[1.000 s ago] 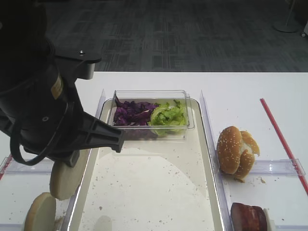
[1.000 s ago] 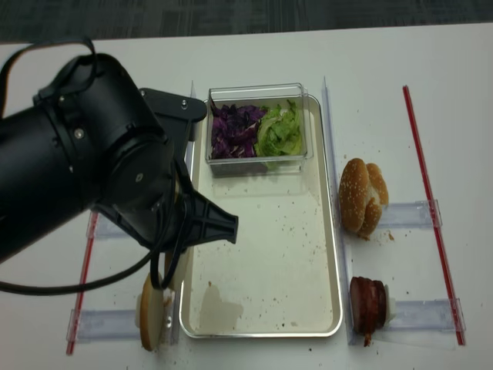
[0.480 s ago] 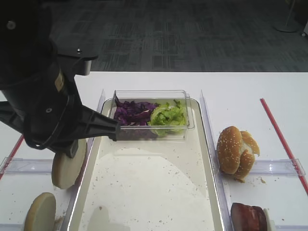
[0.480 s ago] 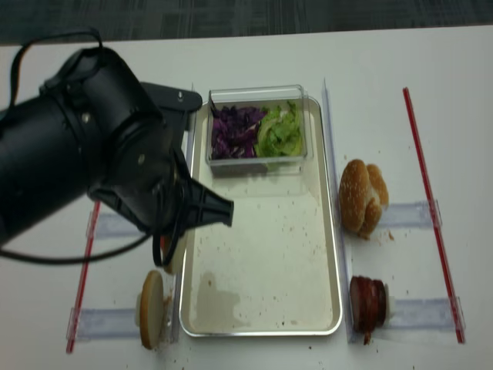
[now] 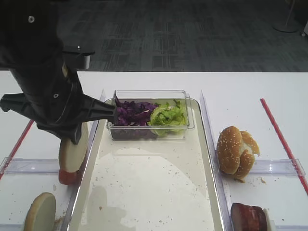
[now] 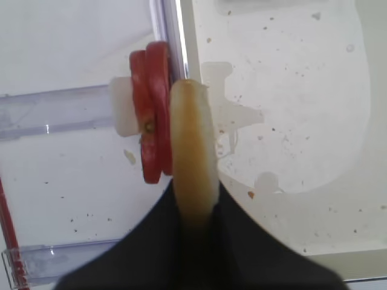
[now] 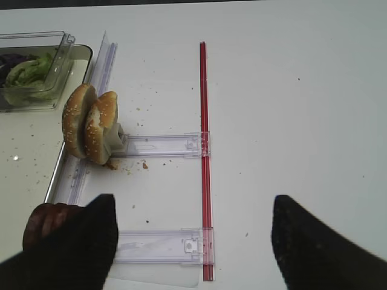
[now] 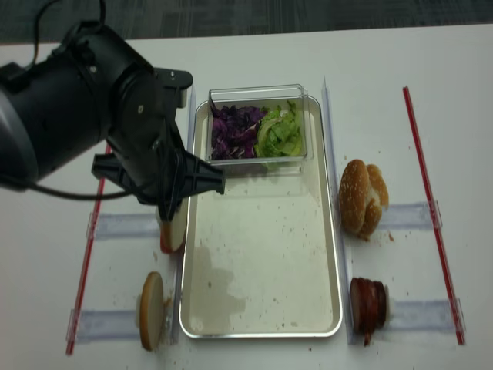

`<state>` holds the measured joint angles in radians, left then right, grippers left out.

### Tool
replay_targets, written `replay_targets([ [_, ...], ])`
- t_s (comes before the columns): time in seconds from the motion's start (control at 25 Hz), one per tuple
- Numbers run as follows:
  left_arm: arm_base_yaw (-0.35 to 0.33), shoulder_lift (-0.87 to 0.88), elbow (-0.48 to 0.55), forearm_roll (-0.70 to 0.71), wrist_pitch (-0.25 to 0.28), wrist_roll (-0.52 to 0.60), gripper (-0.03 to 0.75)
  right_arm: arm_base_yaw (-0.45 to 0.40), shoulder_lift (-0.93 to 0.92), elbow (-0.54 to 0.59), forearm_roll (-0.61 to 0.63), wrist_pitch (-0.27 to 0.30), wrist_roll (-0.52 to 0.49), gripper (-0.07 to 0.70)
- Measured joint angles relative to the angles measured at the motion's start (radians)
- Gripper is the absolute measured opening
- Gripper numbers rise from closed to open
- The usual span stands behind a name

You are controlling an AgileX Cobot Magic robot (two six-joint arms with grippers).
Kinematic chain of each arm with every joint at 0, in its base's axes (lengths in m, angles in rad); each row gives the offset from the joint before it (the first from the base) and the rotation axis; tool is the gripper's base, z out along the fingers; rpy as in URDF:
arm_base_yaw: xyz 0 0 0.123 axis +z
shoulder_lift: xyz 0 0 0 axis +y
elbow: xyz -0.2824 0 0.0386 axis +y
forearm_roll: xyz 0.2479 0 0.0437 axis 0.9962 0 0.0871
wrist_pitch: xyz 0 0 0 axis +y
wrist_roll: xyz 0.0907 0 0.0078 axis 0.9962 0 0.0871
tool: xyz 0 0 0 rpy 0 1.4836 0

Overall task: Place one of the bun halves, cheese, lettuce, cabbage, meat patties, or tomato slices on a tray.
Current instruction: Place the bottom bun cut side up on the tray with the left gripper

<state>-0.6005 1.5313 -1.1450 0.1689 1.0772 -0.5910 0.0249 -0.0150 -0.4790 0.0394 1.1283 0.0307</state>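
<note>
The left end effector [image 6: 192, 208] is pinching a plain bun half [image 6: 192, 151] on edge, just left of the tray [image 5: 144, 192] rim and touching the tomato slices [image 6: 151, 115]. The right end effector [image 7: 187, 241] is hanging spread over the worktop [image 7: 290, 90] near the patties [image 7: 48, 223].

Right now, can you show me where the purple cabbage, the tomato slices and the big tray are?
cabbage [image 8: 235, 129]: realsense high view, middle of the purple clump.
tomato slices [image 6: 151, 136]: left wrist view, red edge.
tray [image 5: 159, 192]: high view, bare speckled floor.
</note>
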Motion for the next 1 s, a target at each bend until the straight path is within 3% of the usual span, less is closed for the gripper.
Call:
replay_targets([
  [0.4,0.016,0.049,-0.038,-0.049,-0.016,0.095,0.044,0.0,0.0,0.0,0.0,0.0,0.0,0.552],
  [0.76,0.021,0.049,-0.038,-0.306,-0.131,0.306,0.044,0.0,0.0,0.0,0.0,0.0,0.0,0.552],
  [1.0,0.038,0.05,-0.038,-0.484,-0.167,0.432,0.041,0.0,0.0,0.0,0.0,0.0,0.0,0.552],
])
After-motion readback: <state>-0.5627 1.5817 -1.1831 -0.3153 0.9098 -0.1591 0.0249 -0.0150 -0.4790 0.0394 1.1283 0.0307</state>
